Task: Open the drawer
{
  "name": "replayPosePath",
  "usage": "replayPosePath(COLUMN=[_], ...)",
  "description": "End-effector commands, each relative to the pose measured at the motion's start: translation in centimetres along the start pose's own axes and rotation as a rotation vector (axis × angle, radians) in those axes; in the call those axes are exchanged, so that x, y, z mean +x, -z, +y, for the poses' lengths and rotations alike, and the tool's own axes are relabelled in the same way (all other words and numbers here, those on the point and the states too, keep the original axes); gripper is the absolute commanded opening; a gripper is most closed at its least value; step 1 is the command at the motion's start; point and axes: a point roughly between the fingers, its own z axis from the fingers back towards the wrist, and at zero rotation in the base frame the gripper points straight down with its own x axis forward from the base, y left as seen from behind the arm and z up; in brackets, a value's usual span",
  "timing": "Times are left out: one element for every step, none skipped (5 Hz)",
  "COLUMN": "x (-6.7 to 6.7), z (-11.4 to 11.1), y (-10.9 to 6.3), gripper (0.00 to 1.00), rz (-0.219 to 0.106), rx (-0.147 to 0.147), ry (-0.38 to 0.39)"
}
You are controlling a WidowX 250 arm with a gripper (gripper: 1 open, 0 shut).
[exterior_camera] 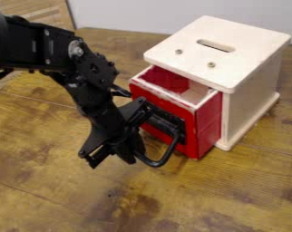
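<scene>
a worn wooden tabletop (233,195), scuffed and blotched with pale patches, fills the view. on its right side sits a cream-white cube cabinet (251,86) with a slot (217,43) cut in its top. the black robot arm (58,63) comes in from the upper left and bends down toward the cabinet's front. the red drawer (175,107) sits in the cabinet's left-facing side and is pulled partway out, so a strip of its interior shows behind the red front panel. its large black loop handle (170,145) sticks out toward the arm. the end effector (139,131) points steeply down and is closed tight at the handle, its fingers overlapping the loop.
</scene>
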Motion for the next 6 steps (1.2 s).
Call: replayPosePath(x=[3.1,3.1,3.1,3.7,4.3,4.3], z=[1.0,2.2,3.4,4.2,4.8,4.3], y=[-3.3,-3.2,-3.1,-2.7,-2.4,-1.9], gripper=[0.00,0.00,0.00,0.00,0.00,0.00], rz=[-0.029,-0.035,-0.042,-0.049,-0.049,-0.040], rx=[0.000,0.010,0.023,0.029,0.034,0.038], ry=[0.054,0.040,0.027,0.038,0.052,0.101])
